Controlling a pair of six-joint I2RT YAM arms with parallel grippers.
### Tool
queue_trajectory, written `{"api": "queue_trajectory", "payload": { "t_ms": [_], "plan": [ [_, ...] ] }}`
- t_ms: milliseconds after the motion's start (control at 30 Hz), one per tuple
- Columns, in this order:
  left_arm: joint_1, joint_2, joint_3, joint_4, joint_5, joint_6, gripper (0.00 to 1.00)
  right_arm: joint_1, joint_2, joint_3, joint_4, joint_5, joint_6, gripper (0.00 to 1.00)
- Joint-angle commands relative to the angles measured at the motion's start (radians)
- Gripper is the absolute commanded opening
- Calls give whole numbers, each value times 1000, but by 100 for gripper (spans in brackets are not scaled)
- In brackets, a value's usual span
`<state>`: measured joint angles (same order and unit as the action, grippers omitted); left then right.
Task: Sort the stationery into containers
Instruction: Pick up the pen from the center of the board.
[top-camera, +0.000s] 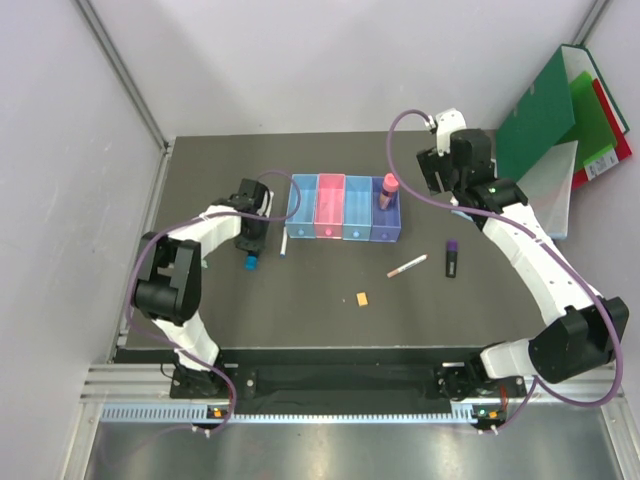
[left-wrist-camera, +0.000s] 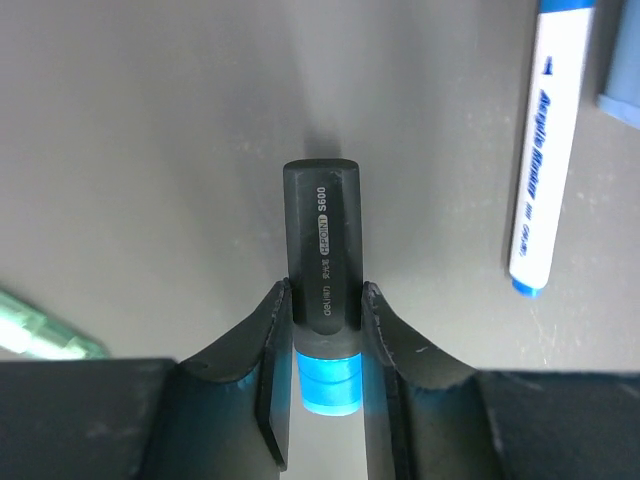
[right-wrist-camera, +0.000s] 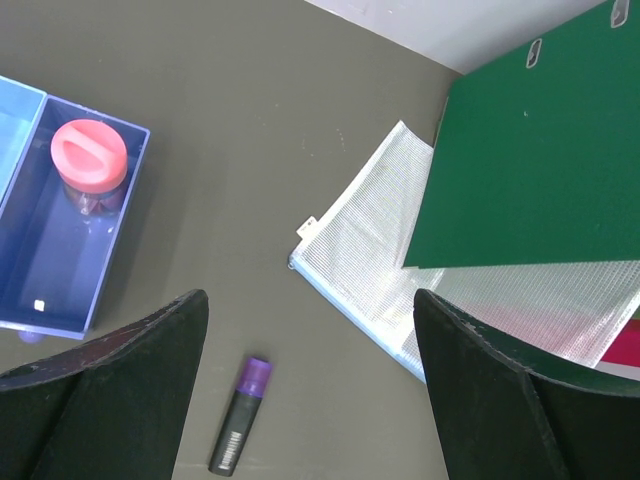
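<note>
My left gripper (top-camera: 250, 238) is shut on the black marker with cyan cap (left-wrist-camera: 321, 250), both jaws pressed on its sides just above the cap (top-camera: 251, 263), low over the table left of the bins. The white-blue pen (left-wrist-camera: 540, 150) lies beside it, also in the top view (top-camera: 285, 243). The row of four bins (top-camera: 345, 238) holds the pink-capped tube (top-camera: 387, 190) in its rightmost bin (right-wrist-camera: 30, 300). My right gripper (right-wrist-camera: 310, 296) is open and empty, above the table right of the bins. The purple marker (right-wrist-camera: 240, 415), pinkish pen (top-camera: 407, 266) and orange block (top-camera: 362, 298) lie loose.
Green folder (top-camera: 545, 120) and red folder (top-camera: 615, 140) lean at the back right, with a mesh pouch (right-wrist-camera: 370, 260) on the table in front of them. A greenish translucent item (left-wrist-camera: 40, 335) lies left of my left gripper. White walls enclose the table.
</note>
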<state>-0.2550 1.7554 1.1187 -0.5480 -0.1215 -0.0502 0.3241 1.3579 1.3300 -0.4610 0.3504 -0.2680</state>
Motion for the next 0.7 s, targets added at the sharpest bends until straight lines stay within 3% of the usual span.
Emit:
{"api": "queue_trajectory", "payload": {
  "t_ms": [0, 367, 667],
  "plan": [
    [2, -88, 36, -29, -6, 35, 0, -13, -23, 43, 24, -2, 12, 83],
    [3, -137, 185, -95, 40, 42, 0, -13, -23, 52, 21, 1, 7, 83],
    [2, -70, 420, -89, 229, -11, 0, -16, -26, 38, 19, 18, -8, 84]
  ]
}}
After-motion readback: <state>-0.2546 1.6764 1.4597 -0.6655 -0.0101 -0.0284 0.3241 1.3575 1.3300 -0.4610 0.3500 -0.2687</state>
